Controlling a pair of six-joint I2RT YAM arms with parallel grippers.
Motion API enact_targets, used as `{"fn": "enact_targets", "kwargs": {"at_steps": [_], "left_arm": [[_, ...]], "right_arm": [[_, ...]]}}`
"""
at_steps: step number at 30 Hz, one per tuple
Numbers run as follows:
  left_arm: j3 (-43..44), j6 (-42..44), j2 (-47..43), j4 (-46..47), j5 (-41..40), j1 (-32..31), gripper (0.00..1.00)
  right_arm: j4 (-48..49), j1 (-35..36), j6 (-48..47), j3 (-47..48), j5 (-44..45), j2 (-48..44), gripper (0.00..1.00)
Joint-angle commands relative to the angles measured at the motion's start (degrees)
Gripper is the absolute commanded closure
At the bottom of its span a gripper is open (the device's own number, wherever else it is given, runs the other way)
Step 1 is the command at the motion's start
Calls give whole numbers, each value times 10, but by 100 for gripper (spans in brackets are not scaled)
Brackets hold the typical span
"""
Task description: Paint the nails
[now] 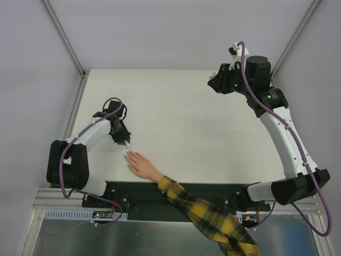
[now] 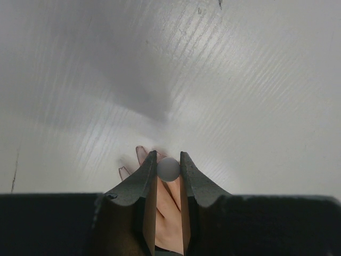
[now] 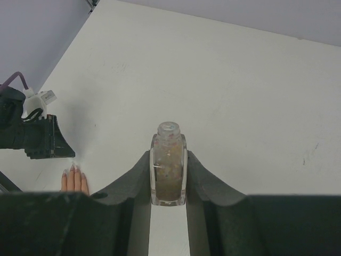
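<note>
The flesh-coloured mannequin hand (image 1: 141,166) lies flat near the table's front edge, its plaid sleeve (image 1: 210,213) trailing to the lower right. Its nails (image 1: 128,155) point up-left. Just above those fingertips, my left gripper (image 1: 124,140) is shut on a small white round brush cap (image 2: 169,169). In the left wrist view the hand (image 2: 169,213) shows between and under the fingers, with two nails (image 2: 140,151) to the left; the brush itself is hidden. My right gripper (image 1: 215,82) is raised at the far right, shut on an uncapped glitter polish bottle (image 3: 168,165).
Grey walls and metal frame posts (image 1: 64,37) enclose the white table (image 1: 181,122). The black base strip (image 1: 133,192) runs along the near edge under the sleeve. In the right wrist view the left gripper (image 3: 50,143) shows above the mannequin fingers (image 3: 74,181).
</note>
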Motion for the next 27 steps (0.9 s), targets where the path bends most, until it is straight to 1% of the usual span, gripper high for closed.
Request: {"fn": "enact_targets", "kwargs": {"at_steps": [1,16,17,22,27], "left_arm": [[1,3,22,-14,18,3,100],[6,-1,32,-23,0,4,100],[6,-1,32,-27,-14,4,100],[5,-3,26,-38,-31,4,100],[7,-5,30,-39,-32,4,100]], "right_arm": [[27,-5,7,2,-6,-26,100],[24,-5,7,10,-5,-16,100],[25,-4,7,9,-5,-15,100],[25,-4,7,11,-5,-12,100],[26,-4,8,12,-6,-11,100]]}}
